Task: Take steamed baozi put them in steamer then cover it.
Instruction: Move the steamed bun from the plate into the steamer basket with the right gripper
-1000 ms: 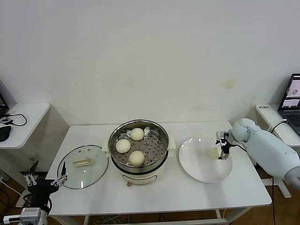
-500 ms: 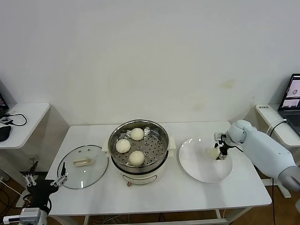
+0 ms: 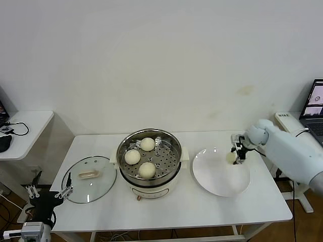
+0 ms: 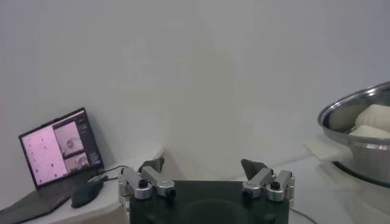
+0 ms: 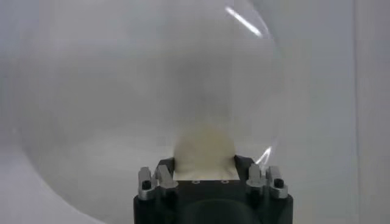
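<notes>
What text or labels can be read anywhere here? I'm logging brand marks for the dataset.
None can be read.
Steamer: no visible label.
Laptop screen: shows windows, text too small to read.
Laptop at the right edge: content too small.
Small box beside it: marking blurred.

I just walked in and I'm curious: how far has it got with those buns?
Three baozi already sit in the steamer. The right pincer is shut on the fourth baozi over the white plate. That bun must still go in, then the glass cover, lying on the table beside the steamer. The left pincer waits open, low at the table's left.
</notes>
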